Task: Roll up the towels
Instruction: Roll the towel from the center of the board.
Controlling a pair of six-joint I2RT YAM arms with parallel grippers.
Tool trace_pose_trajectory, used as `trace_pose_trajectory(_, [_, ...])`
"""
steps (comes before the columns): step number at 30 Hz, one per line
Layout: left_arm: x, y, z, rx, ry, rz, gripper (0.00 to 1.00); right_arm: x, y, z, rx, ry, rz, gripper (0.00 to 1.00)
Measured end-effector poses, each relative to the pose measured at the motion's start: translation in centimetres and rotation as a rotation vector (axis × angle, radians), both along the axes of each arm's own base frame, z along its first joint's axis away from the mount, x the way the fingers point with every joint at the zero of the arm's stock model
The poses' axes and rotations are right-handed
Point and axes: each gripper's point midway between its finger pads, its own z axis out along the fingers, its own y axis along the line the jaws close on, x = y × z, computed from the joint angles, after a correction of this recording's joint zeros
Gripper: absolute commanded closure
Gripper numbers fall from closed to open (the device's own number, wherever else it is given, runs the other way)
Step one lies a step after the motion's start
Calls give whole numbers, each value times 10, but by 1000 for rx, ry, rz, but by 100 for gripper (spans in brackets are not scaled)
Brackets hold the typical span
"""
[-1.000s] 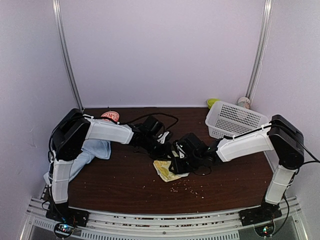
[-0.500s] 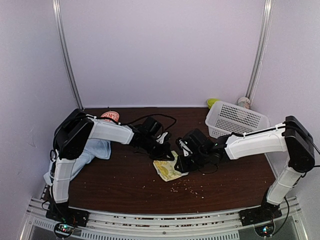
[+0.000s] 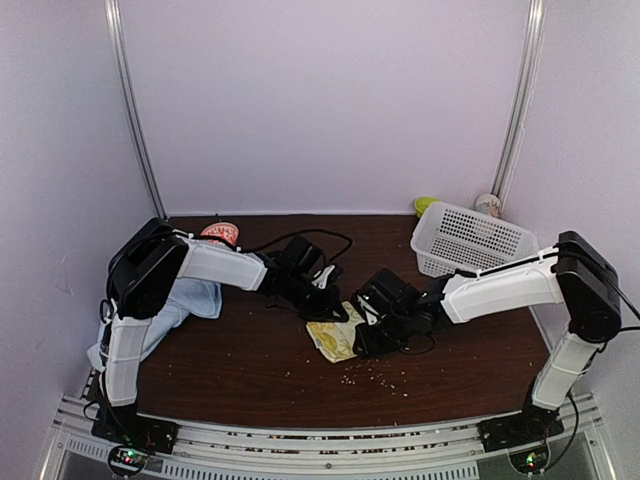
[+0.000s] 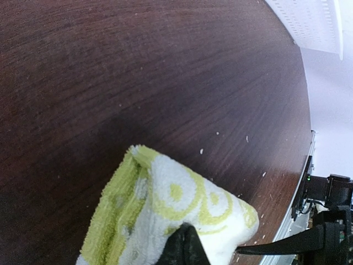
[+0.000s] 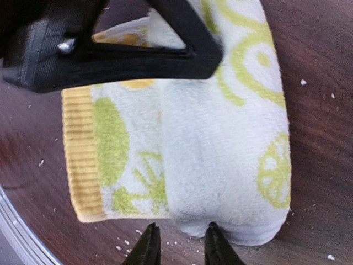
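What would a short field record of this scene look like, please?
green towel: centre, partly rolled, yellow edge flat
blue towel: bunched at the left edge of the table, unrolled
left gripper: shut, tip on the green towel
right gripper: jaws slightly apart at the roll's end; grip unclear
basket: far right, apart from both towels
crumbs: scattered near the green towel

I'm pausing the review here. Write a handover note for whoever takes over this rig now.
Left claw: shut, tip on the green patterned towel mid-table.
Right claw: jaws slightly apart at the end of that towel's folded part; grip unclear.
Pale blue towel: crumpled at the left table edge, under the left arm, no claw on it.
Done: green towel partly folded over, yellow edge lying flat.
Left: finish that roll, then roll the blue one.
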Motion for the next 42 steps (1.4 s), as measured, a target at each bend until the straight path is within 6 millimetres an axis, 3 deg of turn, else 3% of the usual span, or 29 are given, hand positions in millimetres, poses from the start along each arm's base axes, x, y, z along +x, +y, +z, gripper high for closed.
trace_pose_trajectory(4, [0,0,-1,-4,-5,0,100,4,-10,17,22,-16,-7,50])
trace_pose_trajectory(10, [0,0,-2,-13,-15,-2,100,37,-31,46,144,-35,-96,36])
trace_pose_trajectory(16, [0,0,-3,-21,-21,-3,100,55,-38,30,254,52,-142,35])
trace_pose_trajectory(22, [-1,1,-3,-32,-30,-3,100,54,-35,3,330,176,-151,38])
trace_pose_trajectory(30, [-1,1,-3,-41,-39,-3,100,52,-18,1,421,231,-104,55])
trace_pose_trajectory(37, [-2,1,-3,-45,-37,-6,100,45,-14,-8,432,284,-90,98])
trace_pose_trajectory(42, [-5,3,-1,-49,-37,-10,100,47,-19,-8,384,257,-89,100])
